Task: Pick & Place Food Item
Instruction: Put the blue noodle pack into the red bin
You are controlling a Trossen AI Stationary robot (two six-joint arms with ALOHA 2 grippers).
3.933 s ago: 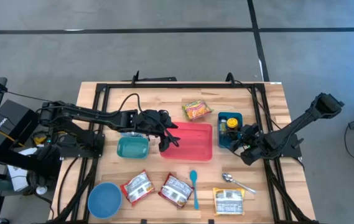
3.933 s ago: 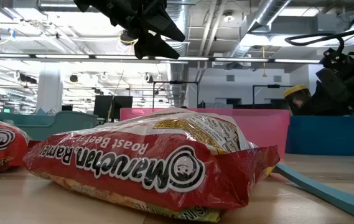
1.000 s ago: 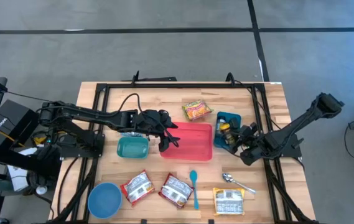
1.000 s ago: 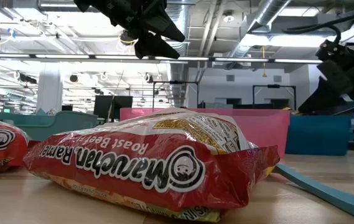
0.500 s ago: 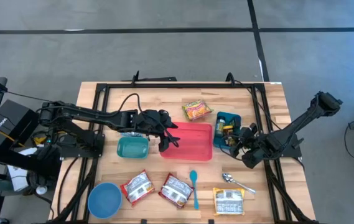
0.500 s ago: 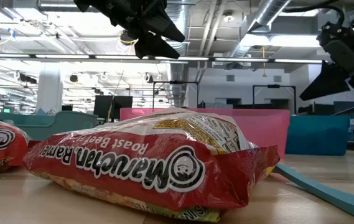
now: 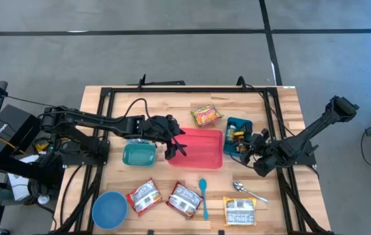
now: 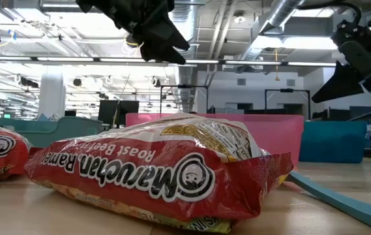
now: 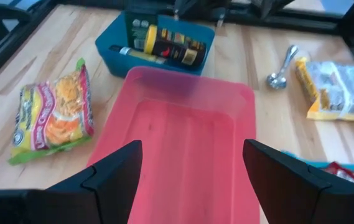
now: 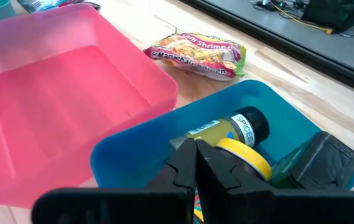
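Observation:
My left gripper (image 7: 176, 150) (image 9: 192, 150) hangs open over the left end of the empty pink bin (image 7: 201, 149) (image 9: 189, 130), touching nothing. My right gripper (image 7: 246, 149) (image 10: 195, 150) is shut and empty. It is raised over the near side of the blue bin (image 7: 232, 125) (image 10: 133, 149), where spice bottles (image 10: 239, 132) lie. An orange ramen packet (image 7: 206, 116) (image 9: 53, 115) lies flat on the table behind the pink bin. Two red ramen packets (image 7: 144, 196) (image 7: 184, 199) and a yellow packet (image 7: 239, 210) lie near the front edge.
A small teal bin (image 7: 139, 155) stands left of the pink bin, and a blue bowl (image 7: 109, 209) sits at the front left. A teal spoon (image 7: 203, 196) and a metal spoon (image 7: 247, 190) lie in front of the bins. A black frame (image 7: 185, 89) borders the table.
My right gripper, open before and now shut, has risen and drawn back a little toward the table's near edge, away from the blue bin's bottles. My left gripper has dipped slightly over the pink bin and stays open.

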